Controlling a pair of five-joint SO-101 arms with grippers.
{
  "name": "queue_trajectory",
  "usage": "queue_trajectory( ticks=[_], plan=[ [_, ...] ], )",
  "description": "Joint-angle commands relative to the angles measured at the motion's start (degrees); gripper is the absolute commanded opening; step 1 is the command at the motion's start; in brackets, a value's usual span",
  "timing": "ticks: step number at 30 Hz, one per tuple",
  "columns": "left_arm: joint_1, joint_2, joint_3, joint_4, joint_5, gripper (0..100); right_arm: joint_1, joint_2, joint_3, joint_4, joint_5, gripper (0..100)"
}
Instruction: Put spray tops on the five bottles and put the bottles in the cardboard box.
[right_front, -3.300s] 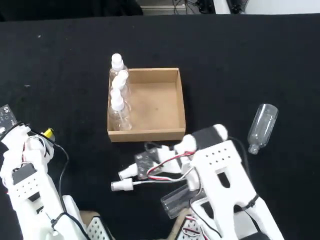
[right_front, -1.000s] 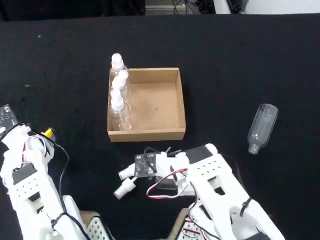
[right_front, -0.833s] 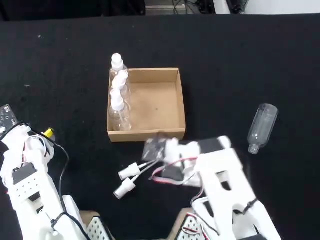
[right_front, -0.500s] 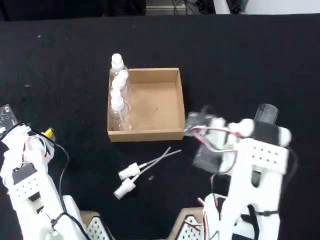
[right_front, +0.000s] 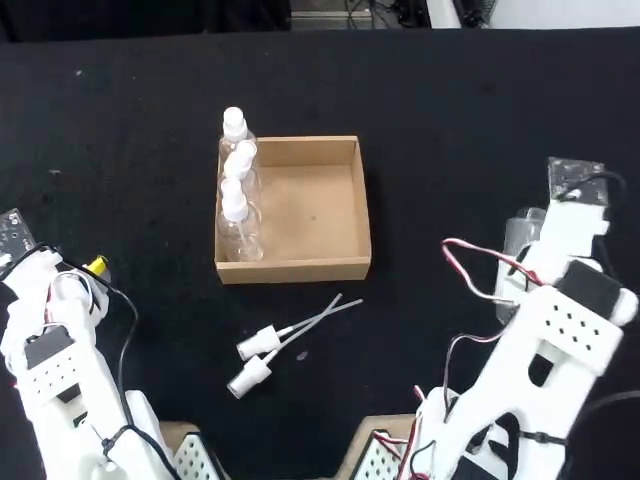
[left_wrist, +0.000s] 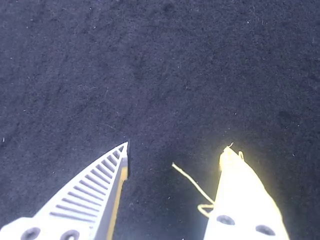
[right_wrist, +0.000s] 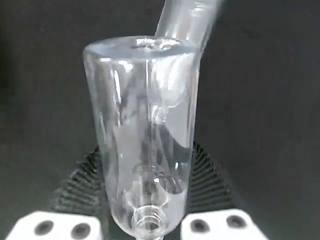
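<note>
While clear of box (right_front: 292, 270), bottle (right_wrist: 145, 130) between fingers (right_wrist: 210, 182).

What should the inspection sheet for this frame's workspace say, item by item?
Surface: black cloth table, no spills seen.
Job's things: cardboard box open. Three capped bottles stand in a row at its left wall. Two spray tops lie loose in front of the box. An uncapped clear bottle is in the right gripper, with a second bottle beyond it.
Clutter: nothing seen.
Grippers: left gripper open over bare cloth. Right gripper shut on the clear bottle.
Cables: red and white wires loop along the right arm. A black cable runs on the left arm.
Surroundings: cords past the table's far edge.
</note>
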Motion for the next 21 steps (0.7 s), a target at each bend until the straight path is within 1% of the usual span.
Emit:
queue_trajectory(
  ticks=[1, 3, 4, 6, 7, 10, 12, 17, 21],
  plan=[
    [0.66, -0.44, -0.84, -0.26, 0.35, 21, -5.19, -0.22, 0.92, -3.25, -11.96, 13.3],
    [0.31, -0.44, -0.84, -0.26, 0.35, 21, -7.30, 0.57, 3.38, -7.56, -18.90, 16.8],
    [0.22, -0.44, -0.84, -0.18, 0.35, 21, -8.00, 1.45, 5.05, -10.37, -21.71, 16.8],
    [0.22, -0.44, -0.84, -0.18, 0.35, 21, -9.85, 4.18, 7.87, -15.82, -25.49, 16.5],
    [0.22, -0.44, -0.84, -0.18, 0.35, 21, -11.25, 5.76, 8.57, -17.85, -26.11, 16.5],
    [0.57, -0.44, -0.84, -0.18, 0.35, 21, -15.03, 10.42, 7.96, -18.02, -26.11, 17.0],
    [0.57, -0.44, -0.84, -0.26, 0.35, 21, -16.53, 13.05, 5.67, -15.56, -26.11, 17.8],
    [0.57, -0.44, -0.84, -0.26, 0.35, 21, -18.46, 17.27, -2.07, -6.86, -25.93, 30.3],
    [0.66, -0.44, -0.84, -0.26, 0.35, 21, -18.46, 18.07, -6.99, -2.20, -19.78, 29.9]
  ],
)
